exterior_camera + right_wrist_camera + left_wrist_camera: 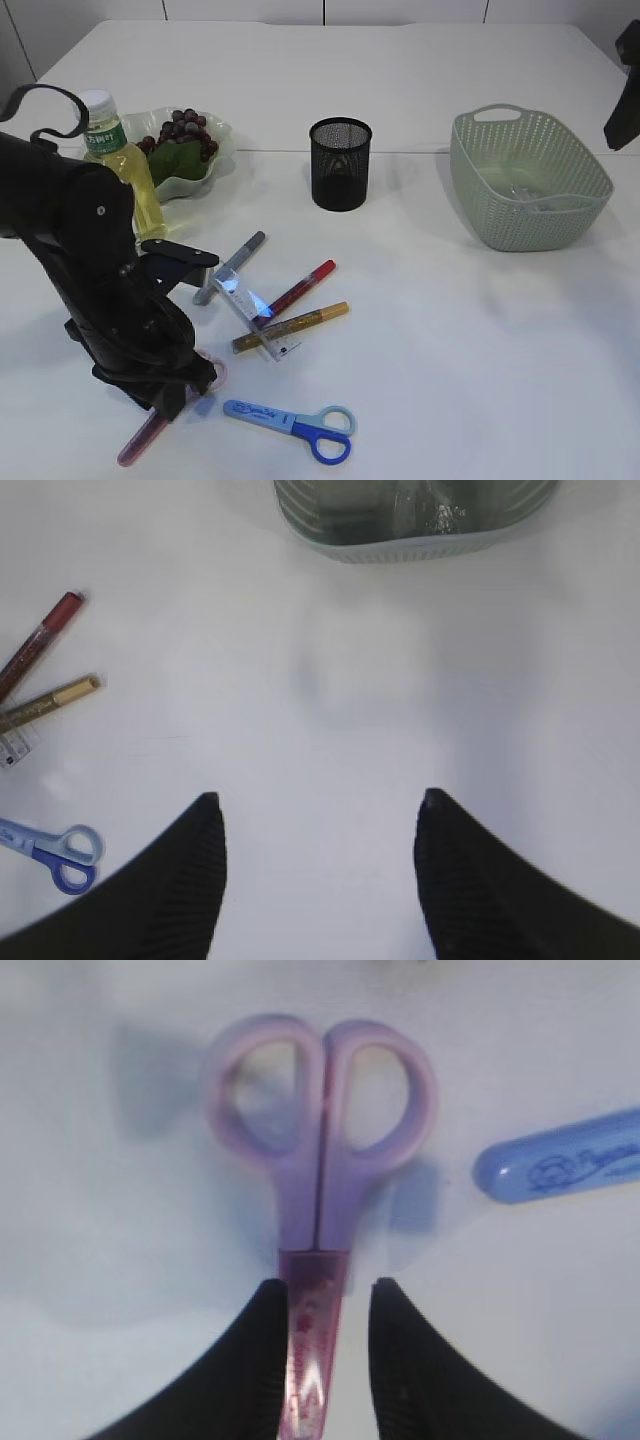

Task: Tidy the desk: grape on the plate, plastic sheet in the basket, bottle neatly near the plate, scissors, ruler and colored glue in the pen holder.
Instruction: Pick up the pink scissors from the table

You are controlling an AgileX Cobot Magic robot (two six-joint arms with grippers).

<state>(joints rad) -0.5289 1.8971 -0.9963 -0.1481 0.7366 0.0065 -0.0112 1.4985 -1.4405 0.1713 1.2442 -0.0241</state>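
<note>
- Pink scissors (320,1160) lie flat on the near left of your table (450,340), sheathed blade between the left gripper (322,1355) fingers (whether the narrow jaws actually pinch it, you cannot tell).
- Right gripper (320,880) hangs wide and empty above bare table.
- Blue scissors (295,425) lie just right of the pink pair.
- Pen holder (340,163) stands upright, far centre.

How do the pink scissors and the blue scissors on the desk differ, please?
The pink scissors have a translucent pink blade cover; the blue scissors have a solid blue one. The pink scissors lie between the jaws of the left gripper; the blue scissors lie apart, untouched. Both are closed, flat on the table.
</note>
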